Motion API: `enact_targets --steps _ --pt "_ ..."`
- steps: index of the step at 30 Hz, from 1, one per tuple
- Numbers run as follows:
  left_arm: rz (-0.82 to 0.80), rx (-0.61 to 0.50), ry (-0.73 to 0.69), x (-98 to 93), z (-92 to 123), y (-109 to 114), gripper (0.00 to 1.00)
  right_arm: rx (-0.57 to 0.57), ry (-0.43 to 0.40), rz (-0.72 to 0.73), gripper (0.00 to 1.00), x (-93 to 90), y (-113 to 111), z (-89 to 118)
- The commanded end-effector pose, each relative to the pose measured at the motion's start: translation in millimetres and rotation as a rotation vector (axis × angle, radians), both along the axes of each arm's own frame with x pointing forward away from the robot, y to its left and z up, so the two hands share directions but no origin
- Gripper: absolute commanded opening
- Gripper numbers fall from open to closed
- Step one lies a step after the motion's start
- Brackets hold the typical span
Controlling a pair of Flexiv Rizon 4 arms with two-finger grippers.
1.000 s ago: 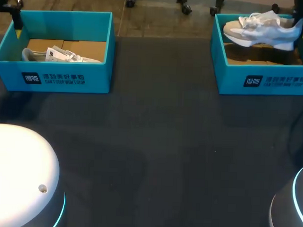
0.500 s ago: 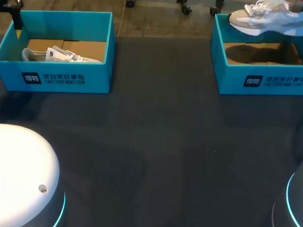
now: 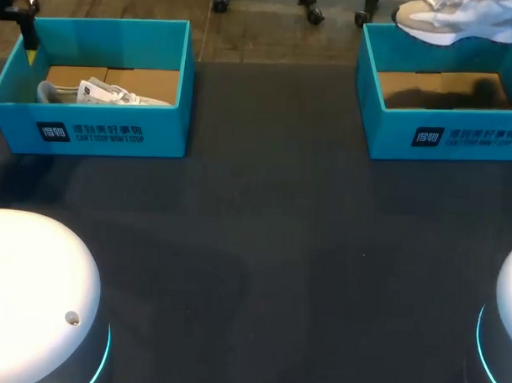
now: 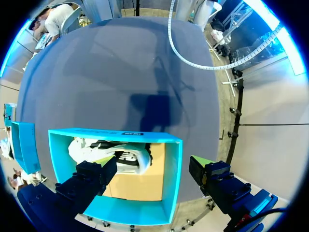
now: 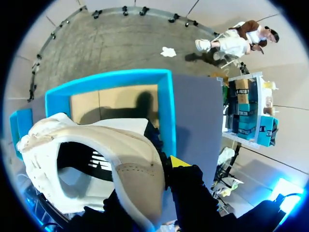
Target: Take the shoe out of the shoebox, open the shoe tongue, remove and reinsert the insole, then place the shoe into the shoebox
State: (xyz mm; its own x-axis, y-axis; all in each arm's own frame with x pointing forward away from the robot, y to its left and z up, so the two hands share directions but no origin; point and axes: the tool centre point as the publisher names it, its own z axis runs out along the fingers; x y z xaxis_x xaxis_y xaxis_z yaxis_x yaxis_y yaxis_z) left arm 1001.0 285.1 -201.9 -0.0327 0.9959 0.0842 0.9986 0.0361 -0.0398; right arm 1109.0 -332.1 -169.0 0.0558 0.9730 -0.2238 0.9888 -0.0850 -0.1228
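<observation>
Aloft, right gripper (image 5: 150,189) pinches lifted shoe (image 3: 457,19) above right shoebox (image 3: 485,139). Left gripper (image 4: 153,165) spread — left shoebox (image 3: 165,136) holds second shoe (image 3: 101,92).

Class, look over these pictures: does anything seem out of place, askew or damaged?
Nothing is spilled or damaged. The white shoe hangs above the right shoebox, gripped at its heel by the right gripper; the other shoe lies inside the left shoebox.
</observation>
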Motion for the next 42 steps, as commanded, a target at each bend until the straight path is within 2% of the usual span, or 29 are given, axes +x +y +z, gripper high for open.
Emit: enact_targets --steps 1,9,19,20,22,24,25,27,31,32,33,42 --pt "-0.001 0.002 0.0 0.3 0.3 0.4 1.0 -0.014 -0.048 0.014 0.0 -42.6 11.7 16.7" --pt "-0.001 0.002 0.0 0.3 0.3 0.4 1.0 0.028 -0.074 -0.005 0.0 -94.3 12.5 40.4" --pt "-0.001 0.002 0.0 0.3 0.3 0.4 1.0 0.032 -0.098 0.054 0.0 -136.1 50.0 50.9" --pt "-0.001 0.002 0.0 0.3 0.3 0.4 0.95 0.044 -0.109 0.058 0.0 -141.3 54.9 53.8" --pt "-0.001 0.002 0.0 0.3 0.3 0.4 0.72 0.04 -0.132 0.064 0.0 -150.1 64.4 59.7" --pt "-0.001 0.002 0.0 0.3 0.3 0.4 0.66 0.022 -0.147 0.076 0.0 -159.5 74.8 64.4" --pt "-0.001 0.002 0.0 0.3 0.3 0.4 0.69 0.011 -0.147 0.079 0.0 -163.6 79.4 65.3" --pt "-0.001 0.002 0.0 0.3 0.3 0.4 0.82 0.002 -0.153 0.085 0.0 -170.8 86.1 64.6" --pt "-0.001 0.002 0.0 0.3 0.3 0.4 0.84 0.009 -0.149 0.073 0.0 -183.9 103.3 58.5" --pt "-0.001 0.002 0.0 0.3 0.3 0.4 0.98 0.014 -0.137 0.067 0.0 -186.2 108.9 56.0" --pt "-0.001 0.002 0.0 0.3 0.3 0.4 1.0 0.026 -0.134 0.069 0.0 -187.9 113.9 54.1" --pt "-0.001 0.002 0.0 0.3 0.3 0.4 1.0 0.026 -0.134 0.069 0.0 -187.9 113.9 54.1"
